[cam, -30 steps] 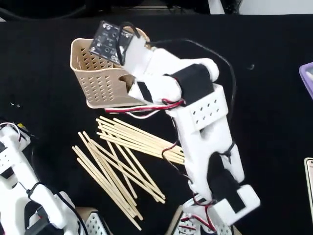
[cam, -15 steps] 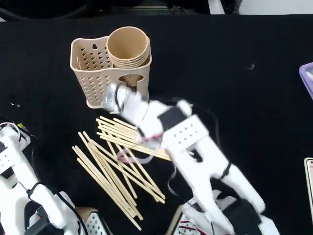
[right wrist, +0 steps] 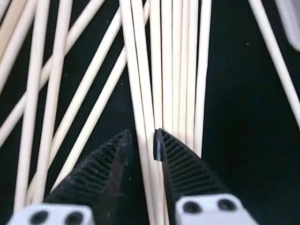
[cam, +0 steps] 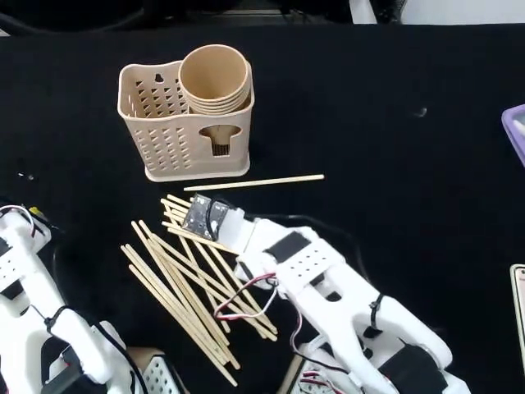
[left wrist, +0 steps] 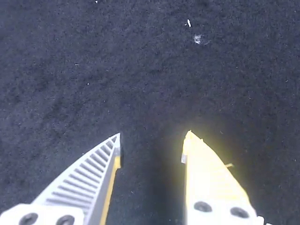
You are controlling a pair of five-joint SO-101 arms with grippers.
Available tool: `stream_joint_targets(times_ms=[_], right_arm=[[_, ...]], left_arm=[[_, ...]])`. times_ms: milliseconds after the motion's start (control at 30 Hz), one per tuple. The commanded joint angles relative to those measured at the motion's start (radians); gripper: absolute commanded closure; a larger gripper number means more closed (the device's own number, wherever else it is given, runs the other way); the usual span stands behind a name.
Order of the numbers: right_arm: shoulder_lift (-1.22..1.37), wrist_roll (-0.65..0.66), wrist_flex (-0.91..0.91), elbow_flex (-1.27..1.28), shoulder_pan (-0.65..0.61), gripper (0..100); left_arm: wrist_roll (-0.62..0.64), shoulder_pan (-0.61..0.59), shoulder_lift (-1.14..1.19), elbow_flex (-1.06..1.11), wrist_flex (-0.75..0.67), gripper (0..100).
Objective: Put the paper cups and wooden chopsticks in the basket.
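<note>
A beige perforated basket (cam: 164, 139) stands at the back left, with a stack of paper cups (cam: 215, 78) in its right compartment. Wooden chopsticks (cam: 193, 279) lie scattered in front of it, and a single chopstick (cam: 254, 182) rests apart near the basket's base. My right gripper (cam: 194, 220) is low over the far end of the pile. Up close, the right gripper (right wrist: 141, 138) is narrowly open, its fingers straddling two chopsticks (right wrist: 140, 84). My left gripper (left wrist: 151, 140) is open above the bare black table (left wrist: 140, 56), holding nothing.
The left arm (cam: 33, 312) sits at the front left corner. A purple container (cam: 515, 131) pokes in at the right edge, with a flat card-like object (cam: 518, 304) below it. The black table stretches open to the right of the basket.
The right arm swung from over the basket down to the chopstick pile. The cup stack is uncovered, and one chopstick now lies on the table beside the basket.
</note>
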Motion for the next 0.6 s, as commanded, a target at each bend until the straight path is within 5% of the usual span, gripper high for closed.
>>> stream_joint_targets(times_ms=[0, 567], right_arm=[[-0.033, -0.002, -0.074, 0.038, 0.005, 89.5], [-0.041, 0.052, -0.132, 0.094, 0.006, 98.8]], left_arm=[[0.0, 0.004, -0.018, -0.008, -0.015, 78], [0.0, 0.004, -0.018, -0.01, -0.015, 78]])
